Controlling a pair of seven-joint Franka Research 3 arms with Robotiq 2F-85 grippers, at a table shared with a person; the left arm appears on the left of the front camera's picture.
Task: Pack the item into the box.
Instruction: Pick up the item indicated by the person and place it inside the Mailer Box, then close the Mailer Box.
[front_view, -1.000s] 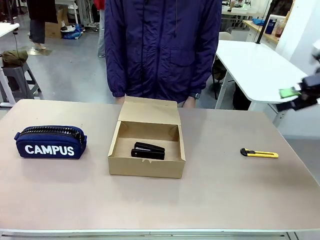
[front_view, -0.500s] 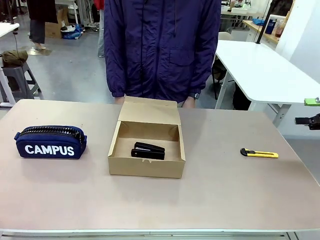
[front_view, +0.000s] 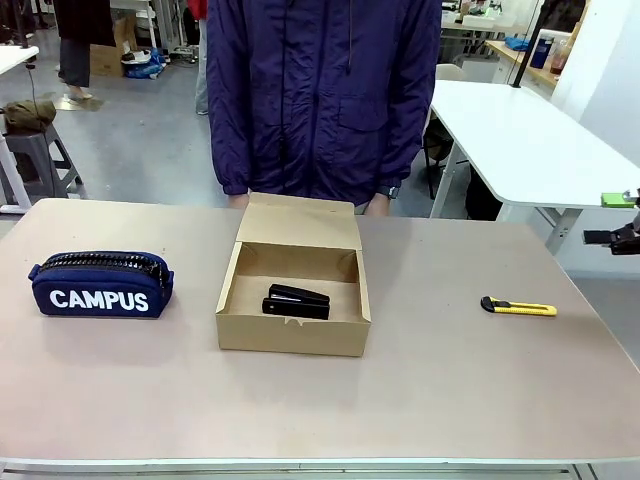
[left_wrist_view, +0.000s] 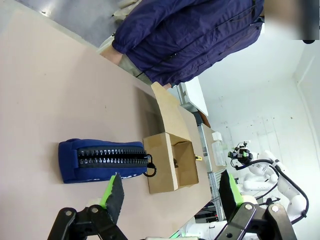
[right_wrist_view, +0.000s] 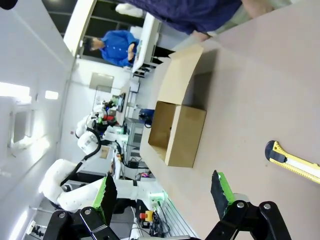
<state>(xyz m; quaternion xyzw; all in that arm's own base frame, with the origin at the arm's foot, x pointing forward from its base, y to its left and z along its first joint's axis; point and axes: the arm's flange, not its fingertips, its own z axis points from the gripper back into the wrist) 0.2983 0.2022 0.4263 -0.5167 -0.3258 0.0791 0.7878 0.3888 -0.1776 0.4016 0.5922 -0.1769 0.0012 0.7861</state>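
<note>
black stapler (front_view: 296, 301) lying inside the open brown box (front_view: 292, 338) on the table (front_view: 450, 385), left fingers (left_wrist_view: 113, 195) spread wide, holding nothing, blue pencil case (left_wrist_view: 102, 160) and box just ahead of them, right fingers (right_wrist_view: 106, 197) spread wide, empty, box ahead, yellow knife (right_wrist_view: 295, 162) off to one side

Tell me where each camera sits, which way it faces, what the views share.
Front: fixed on the robot's side, facing the person across the table; the right gripper shows at the right edge.
Left wrist: at the table's left end, facing the pencil case past the open left gripper.
Right wrist: at the right end, facing the box past its open fingers.
Shared: all three show the box.
</note>
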